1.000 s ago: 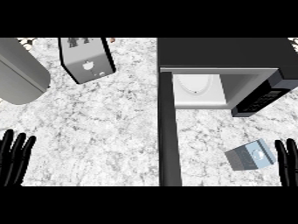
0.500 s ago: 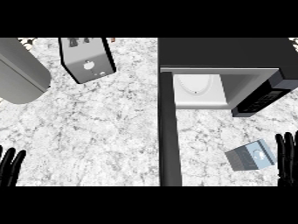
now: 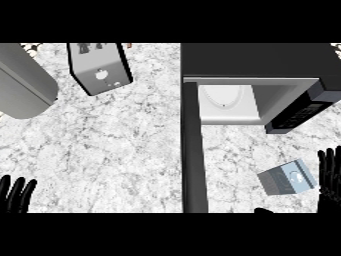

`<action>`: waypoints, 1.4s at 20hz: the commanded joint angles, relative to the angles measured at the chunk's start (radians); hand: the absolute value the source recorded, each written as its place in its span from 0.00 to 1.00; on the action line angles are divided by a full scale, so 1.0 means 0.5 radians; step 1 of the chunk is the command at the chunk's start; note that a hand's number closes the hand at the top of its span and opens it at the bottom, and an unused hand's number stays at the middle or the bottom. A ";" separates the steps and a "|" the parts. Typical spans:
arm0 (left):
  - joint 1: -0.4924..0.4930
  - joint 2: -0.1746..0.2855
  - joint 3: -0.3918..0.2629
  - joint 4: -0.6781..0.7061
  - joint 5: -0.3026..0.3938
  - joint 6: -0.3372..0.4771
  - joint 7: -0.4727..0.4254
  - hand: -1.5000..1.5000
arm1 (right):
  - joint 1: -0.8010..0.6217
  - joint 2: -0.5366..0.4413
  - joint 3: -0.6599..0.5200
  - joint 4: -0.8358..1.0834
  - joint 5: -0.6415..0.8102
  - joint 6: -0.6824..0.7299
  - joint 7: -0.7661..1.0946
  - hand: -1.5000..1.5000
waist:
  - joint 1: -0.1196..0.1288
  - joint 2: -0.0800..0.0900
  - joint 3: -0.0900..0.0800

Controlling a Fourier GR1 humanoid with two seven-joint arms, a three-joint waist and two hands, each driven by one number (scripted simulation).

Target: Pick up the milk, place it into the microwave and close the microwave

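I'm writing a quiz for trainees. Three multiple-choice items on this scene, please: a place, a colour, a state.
1. Where is the milk carton? A inside the microwave; B on the counter by the right hand; C on a plate.
2. What colour are the hands? A black; B white; C red.
3. How is the microwave's door? A shut; B open; C missing.
Answers: 1 B, it lies on the marble near that hand; 2 A, the left hand and the right are both black; 3 B, the white inside shows.
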State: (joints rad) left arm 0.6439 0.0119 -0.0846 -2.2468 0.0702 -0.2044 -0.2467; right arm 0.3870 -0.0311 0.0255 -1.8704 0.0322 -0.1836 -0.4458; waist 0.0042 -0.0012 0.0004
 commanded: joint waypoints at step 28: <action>0.078 -0.023 0.074 0.016 0.046 -0.092 -0.091 0.00 | -0.581 -0.279 -0.530 1.635 -0.095 0.331 -0.703 0.00 | 0.006 0.001 0.000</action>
State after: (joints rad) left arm 0.6799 0.0089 -0.0358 -2.2570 0.1014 -0.2444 -0.2730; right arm 0.1502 -0.1566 -0.2237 -1.1604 -0.0171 -0.0332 -0.7650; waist 0.0064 -0.0007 0.0003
